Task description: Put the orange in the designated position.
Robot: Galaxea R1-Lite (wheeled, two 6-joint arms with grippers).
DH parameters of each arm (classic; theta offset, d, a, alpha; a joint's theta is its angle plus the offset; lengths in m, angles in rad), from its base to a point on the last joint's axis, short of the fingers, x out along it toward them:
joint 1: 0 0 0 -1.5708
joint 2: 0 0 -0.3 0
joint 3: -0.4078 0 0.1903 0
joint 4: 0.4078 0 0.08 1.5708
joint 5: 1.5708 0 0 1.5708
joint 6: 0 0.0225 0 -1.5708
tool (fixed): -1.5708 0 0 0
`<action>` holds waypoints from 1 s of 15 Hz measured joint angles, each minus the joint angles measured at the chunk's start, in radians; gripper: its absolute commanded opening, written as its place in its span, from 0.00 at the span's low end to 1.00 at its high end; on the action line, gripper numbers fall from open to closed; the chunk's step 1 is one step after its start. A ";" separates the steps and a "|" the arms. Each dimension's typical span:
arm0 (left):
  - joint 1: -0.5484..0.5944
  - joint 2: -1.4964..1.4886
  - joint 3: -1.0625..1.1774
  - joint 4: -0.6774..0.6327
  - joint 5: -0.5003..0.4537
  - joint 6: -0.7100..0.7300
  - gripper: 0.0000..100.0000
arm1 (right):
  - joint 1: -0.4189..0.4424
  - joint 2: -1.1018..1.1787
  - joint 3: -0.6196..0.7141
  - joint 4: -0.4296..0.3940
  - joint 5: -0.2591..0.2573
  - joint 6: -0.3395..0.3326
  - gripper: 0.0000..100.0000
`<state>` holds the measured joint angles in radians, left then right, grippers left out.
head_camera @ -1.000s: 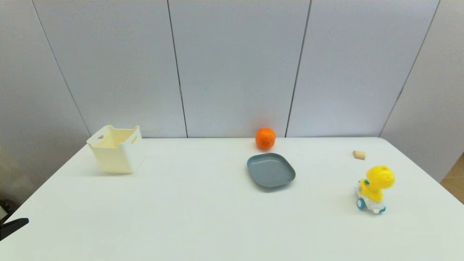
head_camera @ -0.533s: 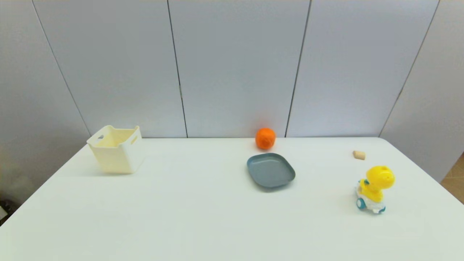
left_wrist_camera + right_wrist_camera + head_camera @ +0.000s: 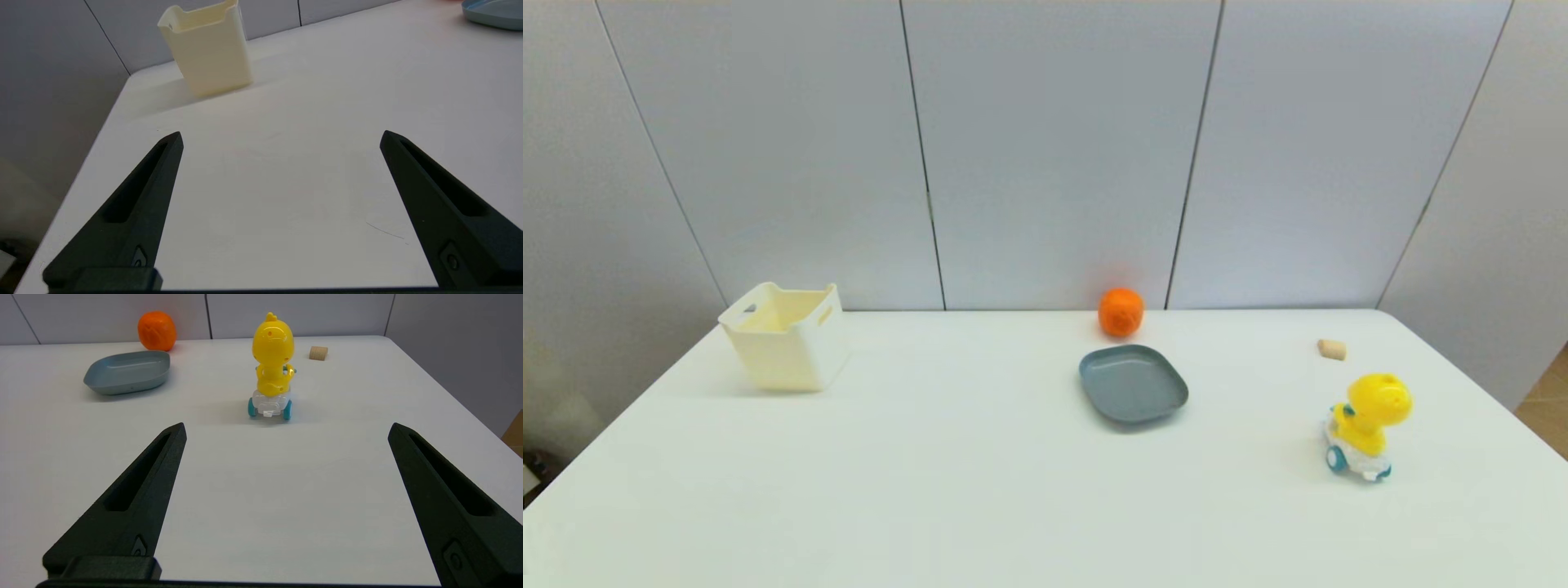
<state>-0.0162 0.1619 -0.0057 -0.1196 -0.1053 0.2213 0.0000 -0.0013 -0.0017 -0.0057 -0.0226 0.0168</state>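
Here the table [image 3: 980,490] carries a cream bin [image 3: 786,335] far left, a grey plate [image 3: 1134,384] mid-right, a yellow toy [image 3: 1365,425] near the right edge, the orange [image 3: 1121,311] just behind the plate by the wall, and a small cork [image 3: 1331,349]. Left gripper [image 3: 282,136] and right gripper [image 3: 286,428] hover low at the near edge, both spread wide and empty.
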 measured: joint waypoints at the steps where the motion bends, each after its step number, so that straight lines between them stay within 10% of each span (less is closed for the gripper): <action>1: 0.001 -0.031 0.003 0.020 0.011 -0.017 1.00 | 0.000 0.000 0.000 0.001 0.000 0.000 1.00; 15: 0.003 -0.164 0.006 0.128 0.048 -0.075 1.00 | 0.000 0.000 0.000 0.000 0.000 0.000 1.00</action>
<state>-0.0130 -0.0019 0.0000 0.0081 -0.0572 0.1466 0.0000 -0.0013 -0.0017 -0.0062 -0.0230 0.0168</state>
